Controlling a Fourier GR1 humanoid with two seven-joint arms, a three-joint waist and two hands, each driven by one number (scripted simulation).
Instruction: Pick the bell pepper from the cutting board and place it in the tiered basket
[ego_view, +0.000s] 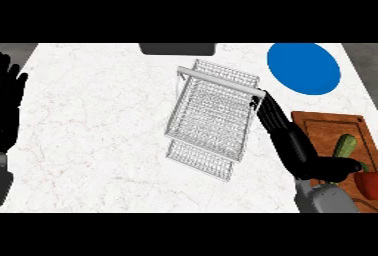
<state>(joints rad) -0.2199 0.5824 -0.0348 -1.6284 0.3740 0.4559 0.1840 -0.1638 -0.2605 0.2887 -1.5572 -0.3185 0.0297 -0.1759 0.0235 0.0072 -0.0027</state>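
While the right hand (304, 157) is lying stretched out low over the table (96, 140), its fingers (275, 117) are showing straight and close together, and they are holding nothing. Their tips are sitting at the right rim of the tiered basket (210, 117), touching it or just short of it; I cannot tell which.

The bell pepper (368, 184) is sitting well back from those fingertips, down by the wrist and just past the thumb, on the near part of the cutting board (325, 127). The view's right edge is cutting part of it off, so only a red side is showing and no stem. A long green vegetable (345, 145) is lying on the same board, close to the thumb and a little nearer the fingertips than the pepper. A blue plate (304, 67) is lying beyond the fingertips and to their right.

As a judgement, the pepper is likely going to handle as a light, hollow thing with stiff walls and a smooth, rather slippery skin. Its rounded body is probably calling for a hold across the widest part, fingers on one flank and thumb on the other, not at the top. The hand is needing to draw back toward the board first.

The left hand (10, 100) is resting open at the view's left edge, fingers up, well apart from the right fingers.
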